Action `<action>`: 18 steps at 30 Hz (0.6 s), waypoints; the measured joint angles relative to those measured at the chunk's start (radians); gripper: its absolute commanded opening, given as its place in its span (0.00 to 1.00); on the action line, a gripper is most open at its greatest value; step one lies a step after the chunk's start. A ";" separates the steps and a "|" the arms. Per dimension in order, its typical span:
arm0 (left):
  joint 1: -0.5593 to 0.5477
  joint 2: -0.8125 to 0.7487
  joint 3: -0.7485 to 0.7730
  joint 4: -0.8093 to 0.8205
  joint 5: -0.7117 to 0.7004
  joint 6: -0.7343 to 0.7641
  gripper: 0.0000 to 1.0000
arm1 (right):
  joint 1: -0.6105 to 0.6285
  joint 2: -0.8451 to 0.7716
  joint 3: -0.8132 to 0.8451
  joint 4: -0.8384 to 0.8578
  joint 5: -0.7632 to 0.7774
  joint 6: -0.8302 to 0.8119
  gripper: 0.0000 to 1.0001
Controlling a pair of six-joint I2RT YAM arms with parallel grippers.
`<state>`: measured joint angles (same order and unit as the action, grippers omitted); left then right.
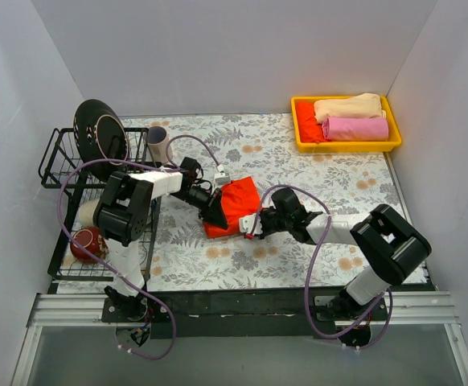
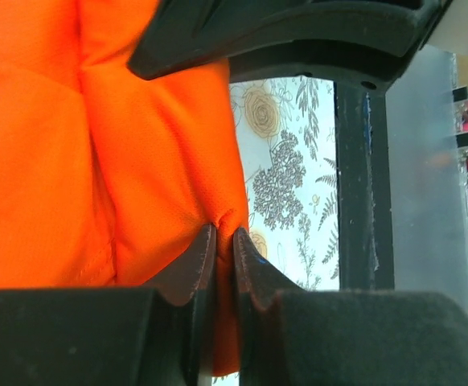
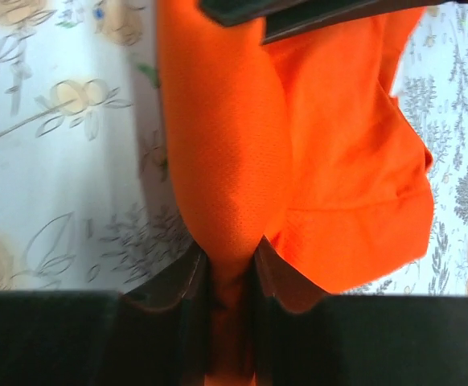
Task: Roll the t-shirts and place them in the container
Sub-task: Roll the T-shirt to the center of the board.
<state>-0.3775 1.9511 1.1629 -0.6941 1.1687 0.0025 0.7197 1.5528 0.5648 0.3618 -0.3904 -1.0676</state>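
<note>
A bright orange-red t-shirt point(image 1: 238, 203) lies bunched on the floral cloth in the middle of the table. My left gripper point(image 1: 215, 215) is shut on a fold of it at its left edge; the cloth point(image 2: 137, 161) fills the left wrist view, pinched between the fingertips point(image 2: 198, 265). My right gripper point(image 1: 252, 223) is shut on its near right edge; in the right wrist view the shirt point(image 3: 298, 145) hangs from between the fingers point(image 3: 190, 277). Rolled beige point(image 1: 348, 107), pink point(image 1: 355, 129) and orange-red point(image 1: 306, 122) t-shirts lie in the yellow tray point(image 1: 346, 147).
A black wire rack point(image 1: 81, 201) stands at the left with a black plate point(image 1: 99, 129), a red ball-like object point(image 1: 88, 242) and a cup point(image 1: 158, 143) beside it. White walls enclose the table on three sides.
</note>
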 measured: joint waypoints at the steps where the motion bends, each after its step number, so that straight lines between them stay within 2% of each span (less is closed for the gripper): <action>1: 0.000 0.000 0.002 -0.008 -0.002 0.011 0.25 | 0.000 0.016 0.015 0.001 0.002 -0.002 0.19; 5: 0.003 -0.035 -0.022 0.033 -0.047 0.026 0.46 | 0.000 0.050 0.101 -0.064 0.011 0.005 0.16; 11: -0.049 -0.414 -0.306 0.312 -0.259 0.023 0.52 | -0.001 0.048 0.161 -0.195 0.014 0.038 0.16; 13: -0.076 -0.472 -0.350 0.391 -0.317 0.024 0.53 | -0.002 0.043 0.161 -0.218 0.017 0.045 0.16; 18: -0.135 -0.476 -0.443 0.529 -0.431 0.023 0.54 | -0.002 0.026 0.161 -0.253 0.026 0.076 0.15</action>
<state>-0.5121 1.4746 0.7200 -0.1646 0.7376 0.0257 0.7177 1.5787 0.7254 0.1093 -0.3649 -0.9913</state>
